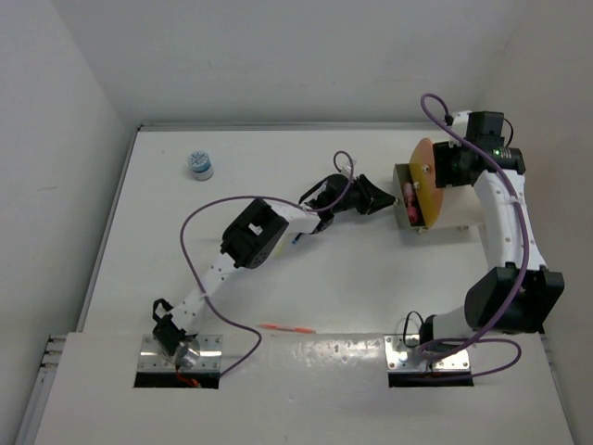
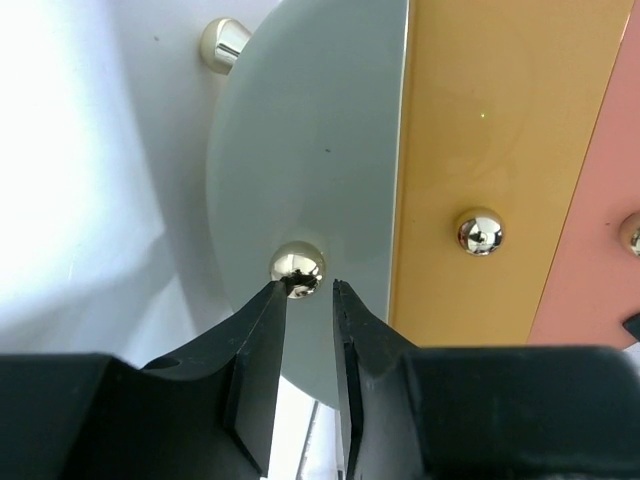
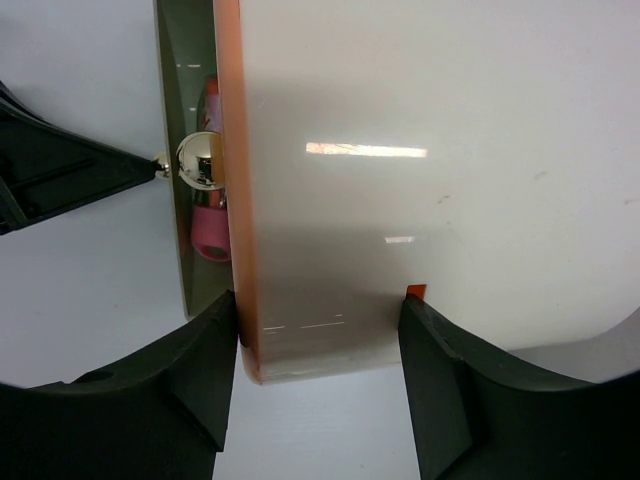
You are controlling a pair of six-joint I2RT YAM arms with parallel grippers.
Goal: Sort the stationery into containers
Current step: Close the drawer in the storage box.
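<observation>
The container [image 1: 443, 206] is a cream drum with a round orange disc [image 1: 423, 174] on its front. My right gripper [image 3: 318, 305] is shut on its cream body [image 3: 420, 180], one finger on each side. A grey-green drawer [image 1: 408, 202] stands slid out with pink items [image 3: 210, 228] inside. In the left wrist view its chrome knob [image 2: 297, 268] sits at my left gripper [image 2: 310, 285], whose jaws are a narrow gap apart with nothing between them. The left fingertip [image 2: 280, 292] touches the knob. A blue-and-white cylinder [image 1: 199, 165] stands at the far left. A red pen [image 1: 287, 328] lies near the front edge.
Beside the grey drawer front are an orange front with a knob [image 2: 479, 231] and a pink front [image 2: 600, 200]. Another chrome knob [image 2: 224, 42] shows at the top. The left arm's purple cable [image 1: 199, 222] loops over the table. Walls close the back and left.
</observation>
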